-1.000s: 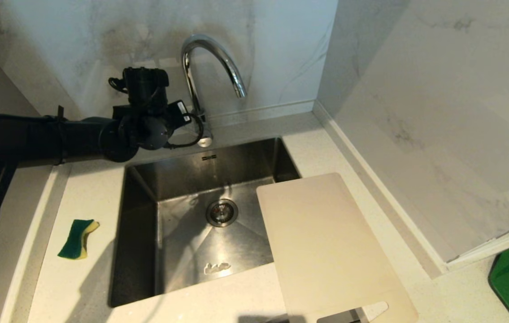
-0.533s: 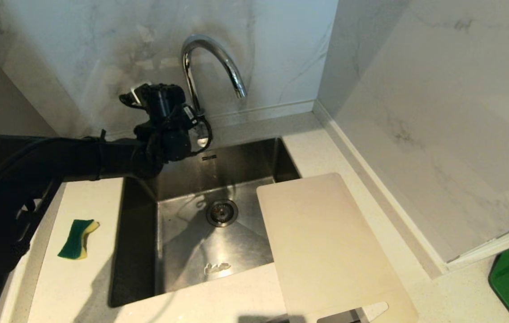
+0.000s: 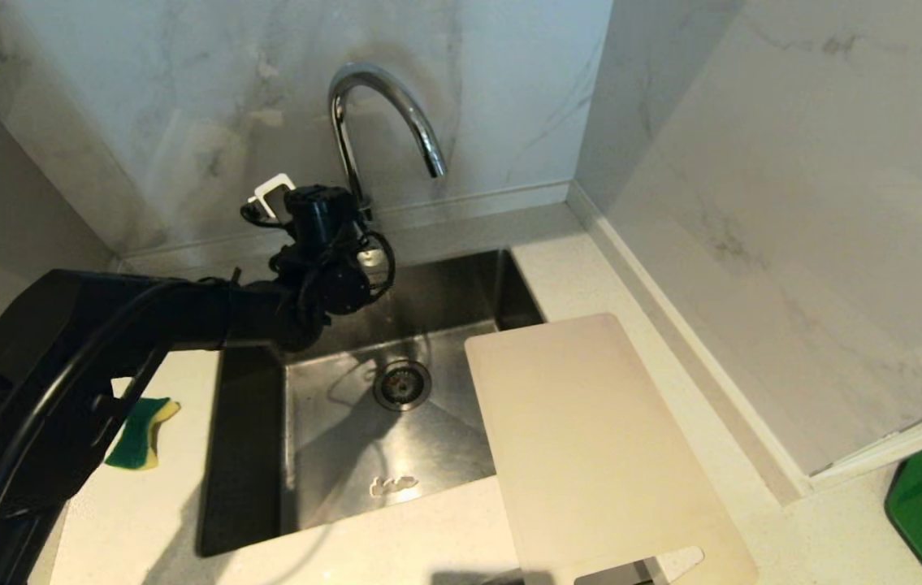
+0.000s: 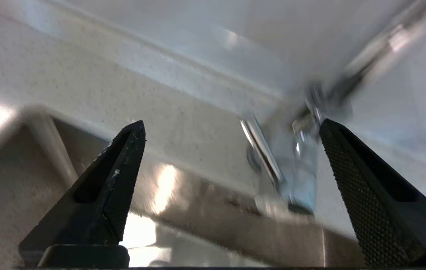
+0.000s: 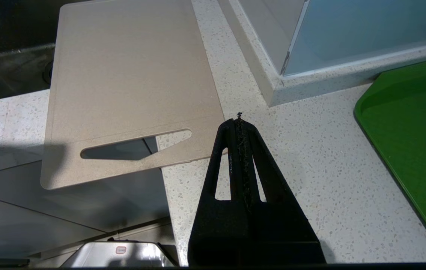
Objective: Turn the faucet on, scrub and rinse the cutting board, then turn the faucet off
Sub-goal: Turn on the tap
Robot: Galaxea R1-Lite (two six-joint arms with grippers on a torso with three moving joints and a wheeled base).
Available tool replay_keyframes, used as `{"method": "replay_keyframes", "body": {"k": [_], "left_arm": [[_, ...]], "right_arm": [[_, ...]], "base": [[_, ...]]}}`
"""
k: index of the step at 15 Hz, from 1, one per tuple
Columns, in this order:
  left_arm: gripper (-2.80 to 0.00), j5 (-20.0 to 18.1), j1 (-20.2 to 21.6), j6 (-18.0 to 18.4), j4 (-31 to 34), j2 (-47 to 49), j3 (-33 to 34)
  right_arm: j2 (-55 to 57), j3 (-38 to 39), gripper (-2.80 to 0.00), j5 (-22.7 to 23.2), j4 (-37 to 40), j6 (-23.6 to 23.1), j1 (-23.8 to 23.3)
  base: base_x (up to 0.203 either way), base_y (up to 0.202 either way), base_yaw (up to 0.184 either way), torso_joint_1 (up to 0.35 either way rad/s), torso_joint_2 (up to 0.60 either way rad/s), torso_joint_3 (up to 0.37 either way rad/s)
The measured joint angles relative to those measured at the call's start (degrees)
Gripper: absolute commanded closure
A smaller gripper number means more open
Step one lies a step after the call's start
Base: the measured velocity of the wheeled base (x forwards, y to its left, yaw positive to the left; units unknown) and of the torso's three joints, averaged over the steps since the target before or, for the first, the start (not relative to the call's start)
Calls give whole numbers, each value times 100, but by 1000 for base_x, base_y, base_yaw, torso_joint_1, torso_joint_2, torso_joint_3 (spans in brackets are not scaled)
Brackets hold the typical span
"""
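since a second before, the left arm had stayed at the back of the sink, and its wrist had dropped a little and turned, the left gripper (image 4: 231, 127) still close against the base of the faucet (image 3: 383, 106), its jaws spreading wide on the way; nothing else in the scene had shifted. the sink (image 3: 461, 280) lay dry, with no water falling from the spout. the cutting board (image 3: 590, 439) rested on the counter at the sink's right edge, one corner overhanging the basin and its slot handle at the near end, untouched. the faucet stood behind the sink against the marble wall, its arch bending over the basin. the sponge (image 3: 140, 431) lay on the counter left of the sink, partly hidden by the arm. in the left wrist view the gripper was released and held nothing, and the faucet's blurred chrome base with its thin lever sat between the two fingers, closer to one of them. the right gripper (image 5: 240, 120) was clenched empty, parked over the counter just beside the board's handle end. the step in hand looked like the first one, turning on the water. the next move probably called for setting a finger against the lever and pushing it over, gently enough not to slip off the slick chrome.
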Motion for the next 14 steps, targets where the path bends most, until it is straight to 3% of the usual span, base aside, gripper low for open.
{"method": "replay_keyframes", "body": {"k": [8,14], "left_arm": [[-280,17,132,11,-57,134,-33],[-280,15,475,-28,-66,151,-38]], "right_arm": [[0,0,0,-1,3,0,0],[0,0,0,0,6,0,-2]], "base": [[0,0,0,0,0,0],[0,0,0,0,0,0]]}}
